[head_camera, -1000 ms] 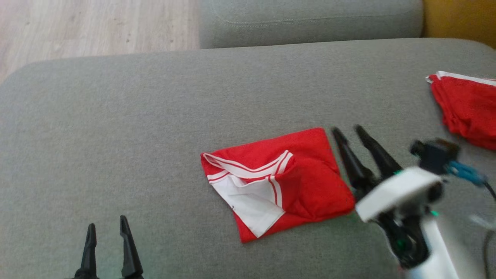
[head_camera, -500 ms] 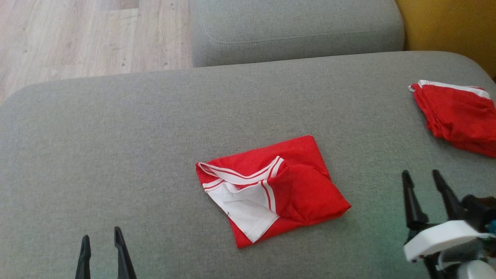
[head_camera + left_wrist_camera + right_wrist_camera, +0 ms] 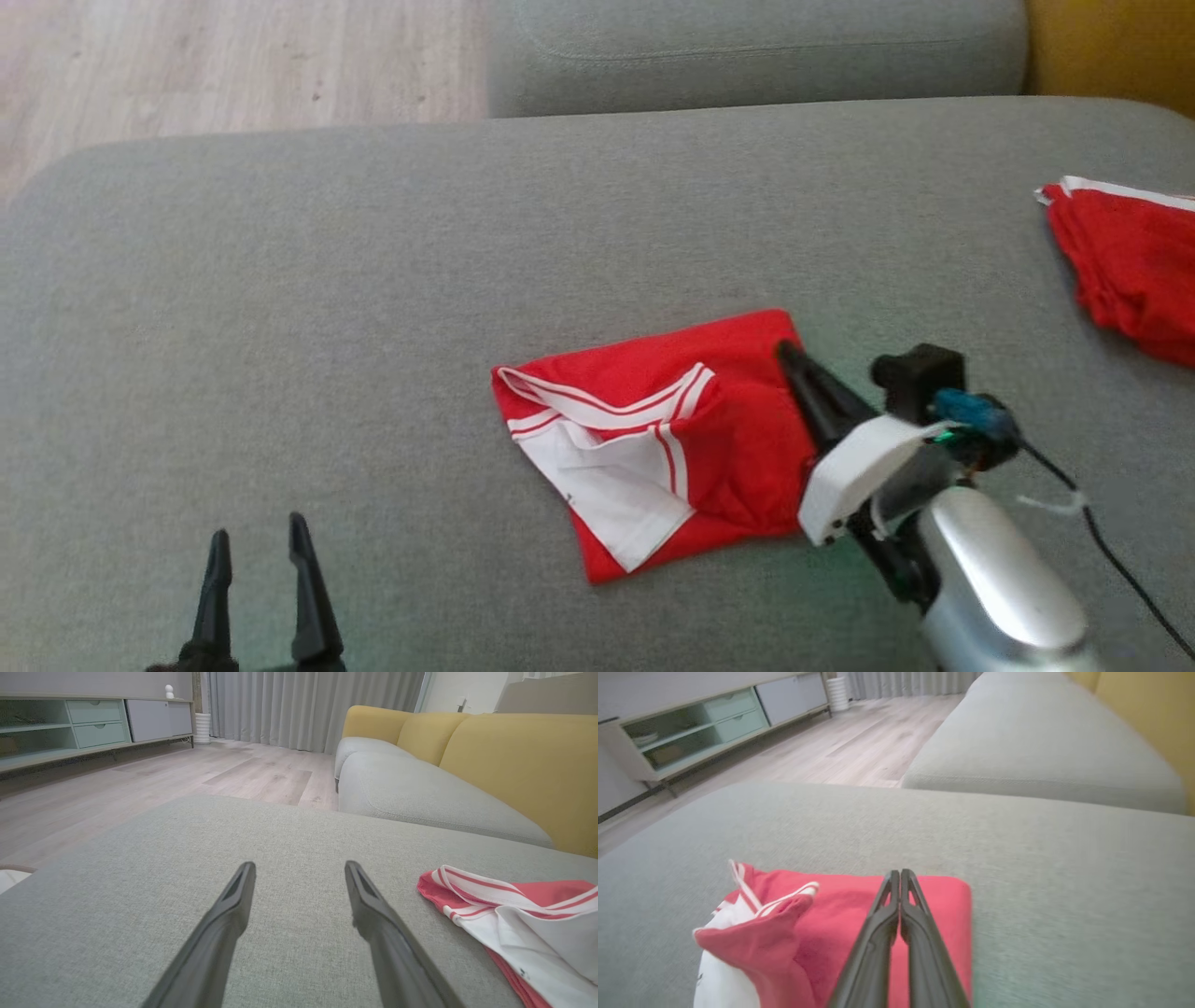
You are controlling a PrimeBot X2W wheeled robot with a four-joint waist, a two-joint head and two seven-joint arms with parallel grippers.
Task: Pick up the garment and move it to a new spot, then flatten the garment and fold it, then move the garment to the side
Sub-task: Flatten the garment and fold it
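A folded red garment [image 3: 653,439] with white striped trim and a white inner panel lies in the middle of the grey sofa cushion [image 3: 280,327]. My right gripper [image 3: 786,353] is shut, its fingers pressed together and lying over the garment's right part. In the right wrist view the closed tips [image 3: 900,873] sit above the red cloth [image 3: 822,914], with nothing visibly pinched. My left gripper [image 3: 260,543] stands open at the lower left, well apart from the garment. The left wrist view shows its spread fingers [image 3: 299,868] with the garment [image 3: 514,910] to their right.
Another red garment [image 3: 1130,261] with a white band lies at the cushion's right edge. A second grey seat [image 3: 747,47] lies beyond, with wooden floor [image 3: 233,65] at the upper left. Yellow backrests [image 3: 514,765] and a low cabinet [image 3: 70,723] stand further off.
My right gripper came from the lower right onto the garment's right part and shut. The head camera shifted slightly. The left gripper kept its place, open.
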